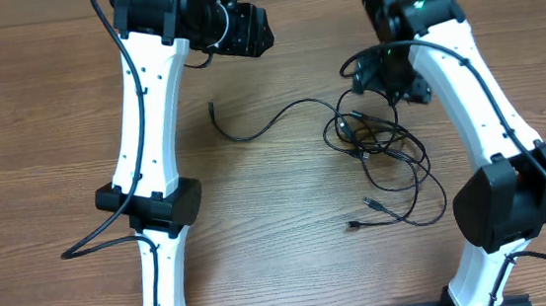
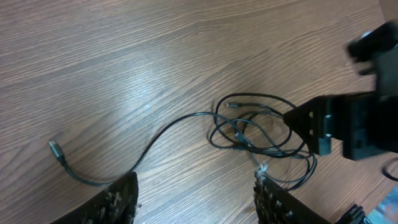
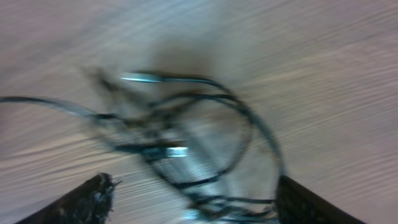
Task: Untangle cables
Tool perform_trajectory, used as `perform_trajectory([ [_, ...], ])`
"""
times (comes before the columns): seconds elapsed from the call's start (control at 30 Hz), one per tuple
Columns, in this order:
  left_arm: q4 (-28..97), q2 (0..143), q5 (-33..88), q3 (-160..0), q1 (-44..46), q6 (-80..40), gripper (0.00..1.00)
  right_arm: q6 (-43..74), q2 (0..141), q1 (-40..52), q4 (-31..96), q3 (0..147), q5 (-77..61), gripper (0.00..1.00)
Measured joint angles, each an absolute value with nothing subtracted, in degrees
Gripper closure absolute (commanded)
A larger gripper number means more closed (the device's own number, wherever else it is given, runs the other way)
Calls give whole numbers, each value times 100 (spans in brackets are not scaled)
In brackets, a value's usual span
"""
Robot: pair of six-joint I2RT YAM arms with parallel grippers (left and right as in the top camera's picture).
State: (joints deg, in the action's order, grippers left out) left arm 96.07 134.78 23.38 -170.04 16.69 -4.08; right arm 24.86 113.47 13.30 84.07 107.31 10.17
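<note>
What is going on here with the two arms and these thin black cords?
A knot of thin black cables lies on the wooden table. The right tool hangs open just above it; that view is blurred. The left tool, also open, hovers farther away and holds nothing. One cable end trails out toward the left arm. Nothing is gripped, and the knot is not undone.

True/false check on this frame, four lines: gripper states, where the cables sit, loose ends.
1. The left gripper and the right gripper are both open. True.
2. The left gripper holds a cable. False: it grips nothing.
3. The cables lie bunched close by the right gripper. True.
4. Every plug end is buried in the bunch. False: one plug end lies apart, on a strand stretched toward the left arm.
</note>
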Motion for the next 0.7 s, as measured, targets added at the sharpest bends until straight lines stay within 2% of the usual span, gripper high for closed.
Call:
perform_trajectory([
  [0.17,9605,13478,2338,-17004,1662,-311,40,1570,11347,1050,7631,9786,1131,22],
  [0.2,9607,13478,2338,-17004,1662,-294,40,1337,11347,976,7391,9585,974,28],
  [0.23,9607,13478,2338,-17004,1667,-285,40,1179,11349,908,7181,9413,819,56],
  [0.27,9612,13478,2340,-17004,1678,-285,40,1002,11351,851,6888,9177,666,96],
  [0.37,9627,13478,2338,-17004,1688,-279,40,799,11356,757,6173,8521,298,96],
  [0.5,9644,13478,2338,-17004,1688,-259,37,836,11399,762,6191,8208,45,96],
  [0.63,9612,13478,2340,-17004,1691,-108,36,862,11397,764,7083,8982,-62,96],
  [0.7,9555,13478,2338,-16995,1723,5,32,919,11386,764,7609,9828,-106,96],
])
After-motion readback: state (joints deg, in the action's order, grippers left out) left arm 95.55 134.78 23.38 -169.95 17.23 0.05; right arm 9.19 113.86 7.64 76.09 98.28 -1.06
